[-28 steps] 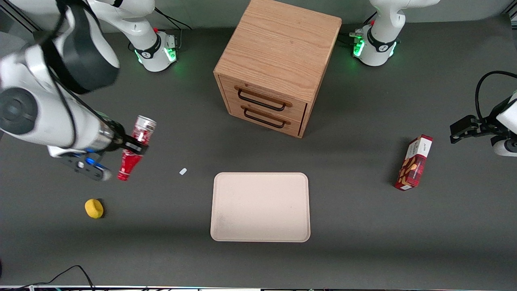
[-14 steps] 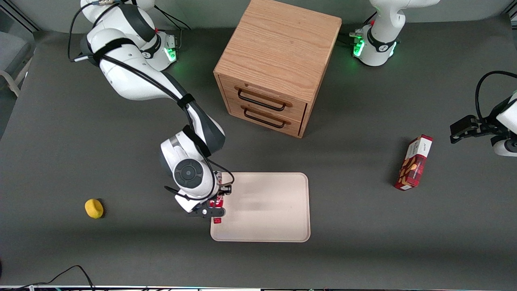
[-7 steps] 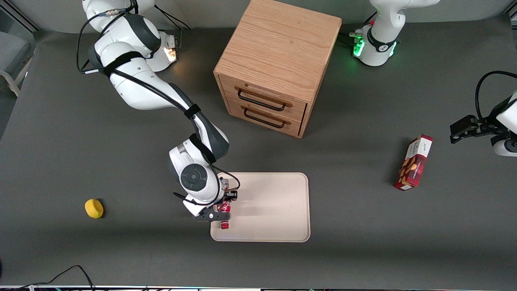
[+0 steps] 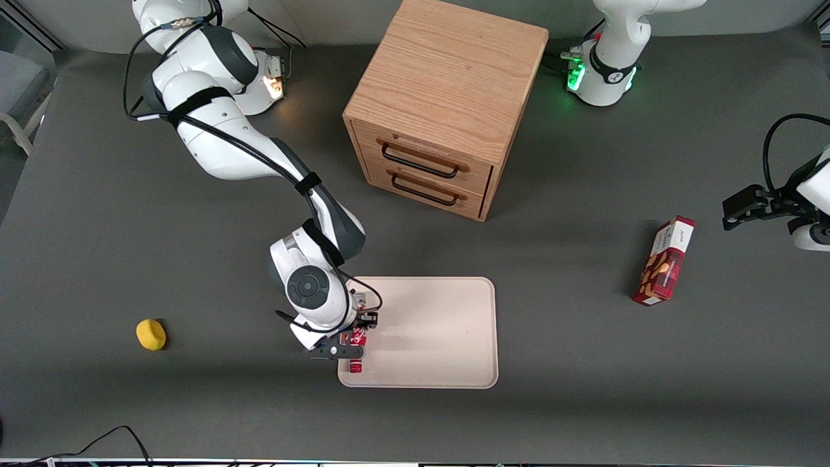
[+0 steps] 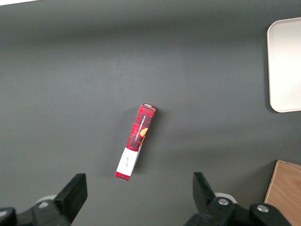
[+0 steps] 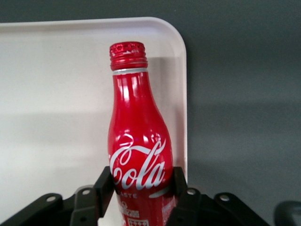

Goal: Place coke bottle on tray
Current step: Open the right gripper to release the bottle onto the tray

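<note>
yellow ball (image 4: 151, 335): a small yellow object on the dark table (image 4: 130, 259), toward my working arm's end; no part of this job.
my gripper (image 4: 351, 346): low over the tray's corner nearest my end of the table and nearest the front camera, jaws clamped on the lower body of the coke bottle.
coke bottle (image 6: 137, 155): held in my fingers (image 6: 104, 184), lying roughly along the tray with its red cap pointing toward the front camera; in the front view only a bit of red (image 4: 354, 367) peeks out under my wrist. i cannot tell whether it touches the tray.
tray (image 4: 441, 337): pale beige, lying flat nearer the front camera than the wooden drawer cabinet (image 4: 447, 104); the bottle sits close to its rim (image 6: 183, 94).
snack box (image 4: 664, 261): red, toward the parked arm's end; not involved.
progress: pick-up and carry look finished, and the bottle is over the tray.
left to do: i judge i need to settle it, let go and lift clear; so near the rim, it could roll.
</note>
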